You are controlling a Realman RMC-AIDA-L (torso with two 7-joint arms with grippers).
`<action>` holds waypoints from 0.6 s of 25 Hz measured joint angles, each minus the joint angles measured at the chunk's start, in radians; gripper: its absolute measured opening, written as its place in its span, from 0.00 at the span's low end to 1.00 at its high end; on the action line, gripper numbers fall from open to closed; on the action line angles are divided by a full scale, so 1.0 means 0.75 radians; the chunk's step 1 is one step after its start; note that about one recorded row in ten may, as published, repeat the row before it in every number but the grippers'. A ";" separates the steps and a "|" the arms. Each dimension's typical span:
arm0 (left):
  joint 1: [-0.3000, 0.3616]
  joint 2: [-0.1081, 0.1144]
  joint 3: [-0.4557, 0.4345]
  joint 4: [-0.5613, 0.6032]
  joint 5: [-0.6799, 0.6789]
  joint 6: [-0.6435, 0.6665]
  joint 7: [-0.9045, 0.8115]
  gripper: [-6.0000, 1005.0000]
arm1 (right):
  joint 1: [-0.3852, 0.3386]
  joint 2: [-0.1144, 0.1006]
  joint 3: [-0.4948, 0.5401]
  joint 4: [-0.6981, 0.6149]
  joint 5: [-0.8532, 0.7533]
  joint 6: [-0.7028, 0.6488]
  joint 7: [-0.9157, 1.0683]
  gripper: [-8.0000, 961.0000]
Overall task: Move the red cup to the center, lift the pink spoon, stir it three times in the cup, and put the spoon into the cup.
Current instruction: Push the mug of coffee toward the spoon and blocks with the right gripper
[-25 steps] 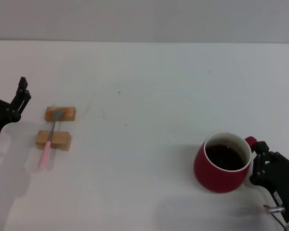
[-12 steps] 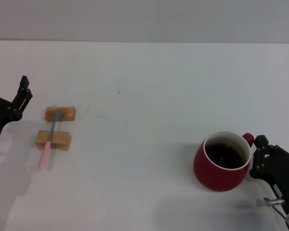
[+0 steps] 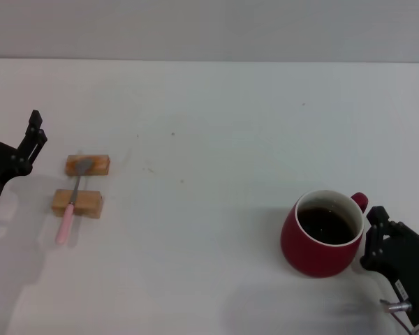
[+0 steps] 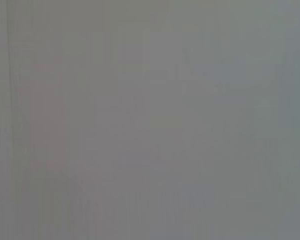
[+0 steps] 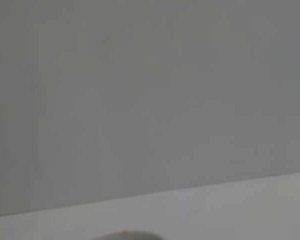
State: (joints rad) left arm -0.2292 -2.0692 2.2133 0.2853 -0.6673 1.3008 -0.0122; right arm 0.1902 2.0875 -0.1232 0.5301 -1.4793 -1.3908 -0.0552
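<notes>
The red cup (image 3: 324,234) stands on the white bench (image 3: 216,125), full of dark liquid, well to the right of the two wooden blocks (image 3: 82,183). The right tool (image 3: 376,237) sits just beside the cup's handle; it is shut and grips nothing. The pink spoon (image 3: 71,202) lies across the blocks. The left tool (image 3: 33,138) waits left of the blocks, fingers parted.

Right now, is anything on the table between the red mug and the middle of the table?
Nothing visible: the rounded dark-red ceramic mug faces bare white table. The right gripper sits at its handle.
</notes>
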 joint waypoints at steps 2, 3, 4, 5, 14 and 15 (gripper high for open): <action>-0.001 0.000 0.000 0.000 0.000 0.000 0.000 0.84 | -0.007 0.001 -0.007 0.014 -0.001 0.000 0.000 0.01; -0.002 0.000 0.000 0.000 0.000 -0.001 0.000 0.84 | -0.010 0.002 -0.009 0.018 -0.001 0.000 0.000 0.01; -0.002 0.000 -0.001 0.000 0.001 -0.002 0.000 0.84 | -0.013 0.002 -0.010 0.023 -0.002 0.002 0.000 0.01; -0.002 0.000 -0.001 0.000 0.001 -0.003 0.000 0.84 | -0.017 0.002 -0.012 0.028 -0.003 0.004 0.000 0.01; -0.003 0.000 0.000 0.000 0.000 -0.004 0.000 0.84 | -0.014 0.002 -0.029 0.040 -0.007 0.014 0.000 0.01; -0.003 0.000 0.000 0.000 0.000 -0.004 0.000 0.84 | -0.011 0.002 -0.029 0.041 -0.007 0.015 0.000 0.01</action>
State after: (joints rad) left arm -0.2316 -2.0693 2.2133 0.2853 -0.6673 1.2979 -0.0122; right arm 0.1823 2.0894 -0.1448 0.5608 -1.4846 -1.3794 -0.0552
